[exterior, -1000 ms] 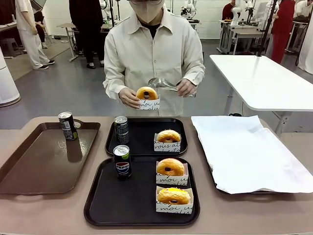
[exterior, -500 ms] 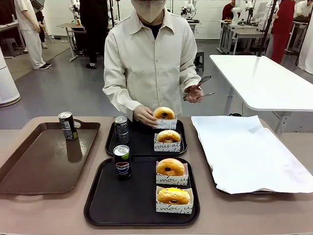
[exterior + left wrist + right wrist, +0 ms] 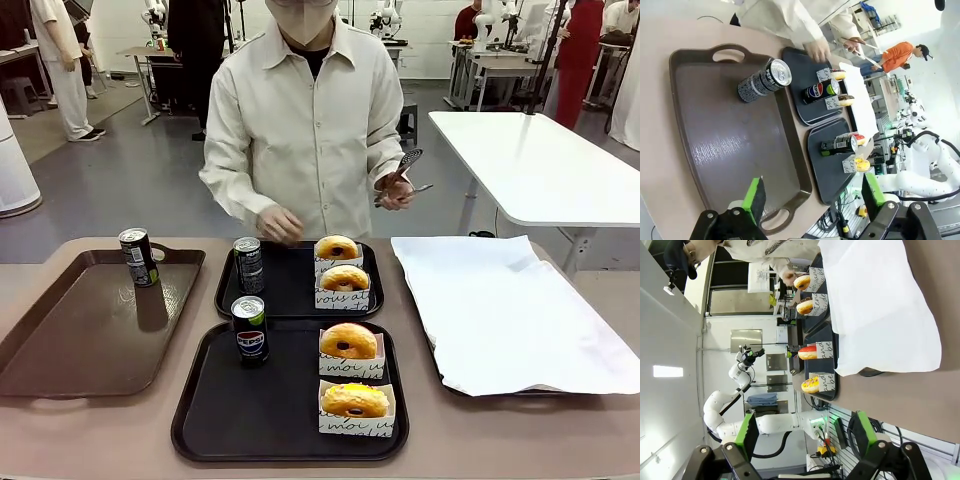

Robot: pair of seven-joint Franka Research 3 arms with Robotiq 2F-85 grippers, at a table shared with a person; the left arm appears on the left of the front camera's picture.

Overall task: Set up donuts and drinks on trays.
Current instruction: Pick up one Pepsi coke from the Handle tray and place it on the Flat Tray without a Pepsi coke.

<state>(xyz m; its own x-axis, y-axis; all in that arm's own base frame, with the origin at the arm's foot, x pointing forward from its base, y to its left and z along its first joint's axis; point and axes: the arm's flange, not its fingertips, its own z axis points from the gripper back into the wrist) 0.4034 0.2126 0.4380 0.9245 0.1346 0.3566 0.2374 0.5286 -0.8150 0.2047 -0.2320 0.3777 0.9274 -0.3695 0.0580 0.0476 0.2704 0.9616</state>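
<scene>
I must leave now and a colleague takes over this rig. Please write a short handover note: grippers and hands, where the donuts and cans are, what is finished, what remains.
Left gripper: open, empty, above the brown tray.
Right gripper: open, empty, beside the paper-lined tray.
Person: one hand at the far black tray, the other holds tongs.
Far black tray: one can, two donuts.
Near black tray: one can, two donuts.
Both trays look set. Left: a spare can on the brown tray.

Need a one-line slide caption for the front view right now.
Person's hand beside far black tray holding two boxed donuts and a can; near tray holds the same.
</scene>
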